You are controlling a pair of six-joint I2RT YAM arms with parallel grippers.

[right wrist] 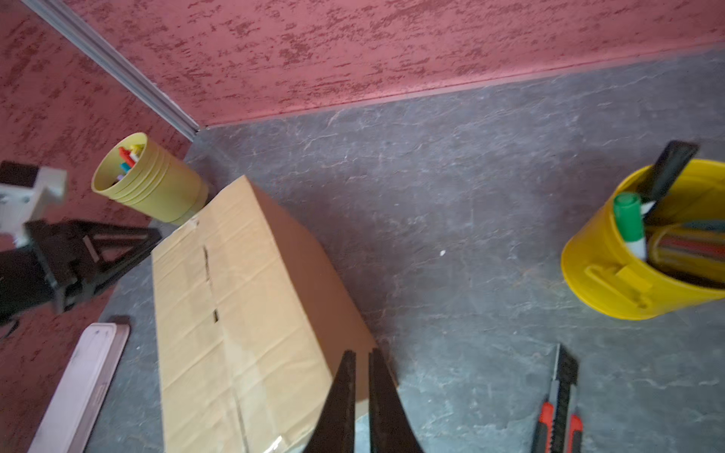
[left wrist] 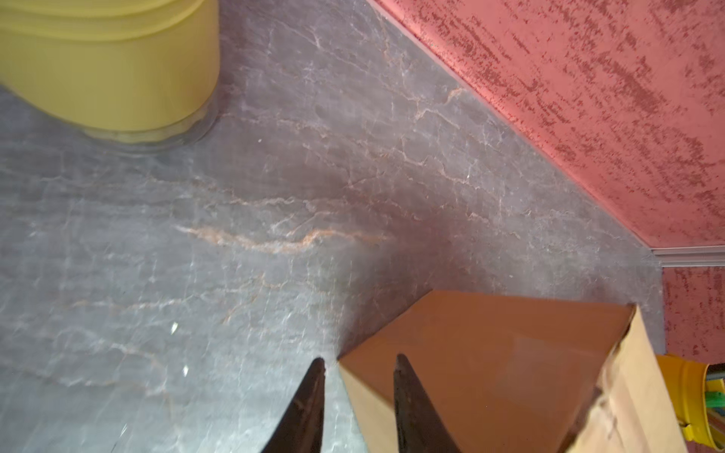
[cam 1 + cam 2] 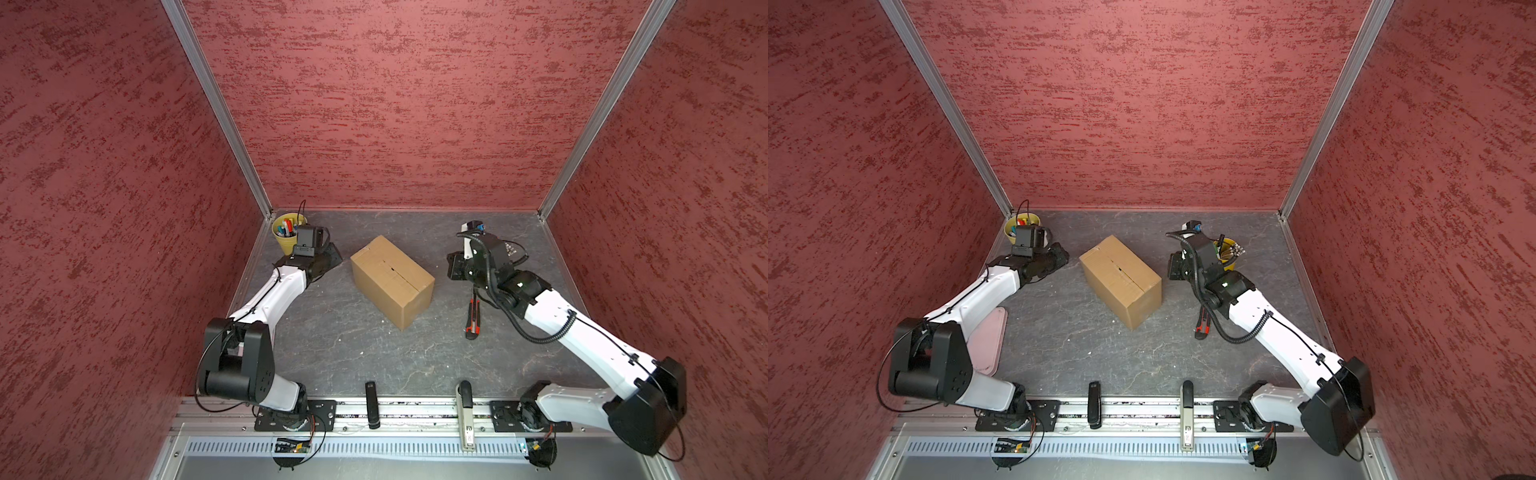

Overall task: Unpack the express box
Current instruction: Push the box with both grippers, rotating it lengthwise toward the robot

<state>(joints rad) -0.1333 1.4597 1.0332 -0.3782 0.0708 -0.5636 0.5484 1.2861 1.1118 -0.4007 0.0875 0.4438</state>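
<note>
Wrist views show a closed brown express box (image 1: pixel 243 313), left end effector (image 2: pixel 359 359) open, right end effector (image 1: pixel 363 353) ajar.

Utility knife (image 3: pixel 473 320): far end hidden under the right arm in both top views. Bright yellow cup (image 3: pixel 1228 254): half behind that arm. Pink tray (image 3: pixel 992 336): mostly under the left arm. Pale yellow cup (image 2: pixel 110 66): blurred, cut off by picture edge. Express box (image 3: pixel 392 278): flaps closed, contents unseen.
</note>
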